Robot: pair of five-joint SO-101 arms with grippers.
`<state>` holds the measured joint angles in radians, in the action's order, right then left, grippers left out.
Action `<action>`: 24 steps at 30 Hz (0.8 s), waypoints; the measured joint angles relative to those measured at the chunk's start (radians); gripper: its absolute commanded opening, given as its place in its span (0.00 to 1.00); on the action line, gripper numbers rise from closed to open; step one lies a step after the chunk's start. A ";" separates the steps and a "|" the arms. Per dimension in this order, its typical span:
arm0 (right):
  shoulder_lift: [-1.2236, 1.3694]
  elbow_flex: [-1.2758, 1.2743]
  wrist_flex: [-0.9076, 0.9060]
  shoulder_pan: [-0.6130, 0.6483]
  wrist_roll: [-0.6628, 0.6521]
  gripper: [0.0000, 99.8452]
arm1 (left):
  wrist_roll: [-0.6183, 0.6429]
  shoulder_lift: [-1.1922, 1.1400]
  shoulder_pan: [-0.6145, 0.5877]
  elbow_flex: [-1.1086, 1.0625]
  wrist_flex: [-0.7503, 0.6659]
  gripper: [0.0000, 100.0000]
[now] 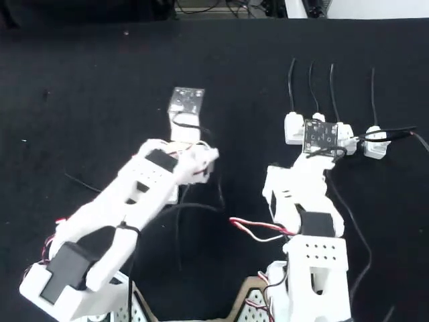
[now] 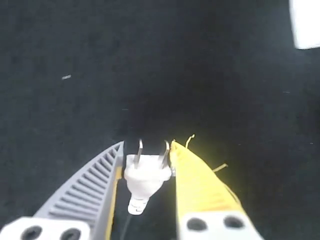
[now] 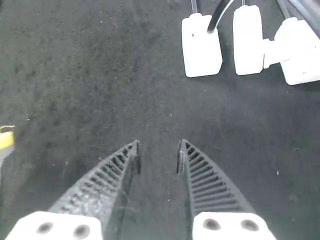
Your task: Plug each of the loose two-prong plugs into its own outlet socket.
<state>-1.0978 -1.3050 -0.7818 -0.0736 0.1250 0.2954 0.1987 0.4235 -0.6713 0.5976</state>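
Observation:
My left gripper (image 2: 146, 145) is shut on a white two-prong plug (image 2: 146, 175), held between its grey and yellow fingers with the metal prongs pointing away over the black mat. A row of white outlet sockets (image 1: 295, 127) with black cords lies at the right rear of the table. My right gripper (image 3: 157, 148) stands open with nothing in it, just short of the nearest socket (image 3: 201, 46); two more sockets (image 3: 247, 40) lie beside that one. In the high view the left arm (image 1: 151, 178) is at mid-table and the right arm (image 1: 301, 191) is in front of the sockets.
A black mat (image 1: 87, 87) covers the table. Black cords (image 1: 312, 80) run back from the sockets. A red and white wire (image 1: 251, 231) hangs by the right arm. A white block (image 2: 305, 22) shows far off in the left wrist view.

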 measured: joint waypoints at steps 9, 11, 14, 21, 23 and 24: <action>-0.002 -0.026 0.000 -0.003 0.000 0.12 | 0.014 0.097 -0.043 -0.005 -0.003 0.24; -0.002 -0.026 0.000 -0.003 0.000 0.15 | 0.014 0.164 -0.083 -0.006 0.034 0.24; -0.002 -0.051 0.000 0.058 -0.009 0.20 | 0.014 0.290 -0.130 -0.011 0.110 0.24; -0.002 -0.055 0.000 0.284 -0.061 0.19 | -0.052 0.454 -0.342 -0.222 0.149 0.23; 0.012 -0.031 0.000 0.336 -0.060 0.19 | -0.052 0.457 -0.413 -0.293 0.091 0.23; 0.029 -0.014 0.000 0.367 -0.046 0.19 | -0.041 0.459 -0.440 -0.322 0.052 0.23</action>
<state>-1.0687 -1.3188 -0.7818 0.2931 0.0790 0.2539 0.6575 -0.0169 -0.9935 0.6498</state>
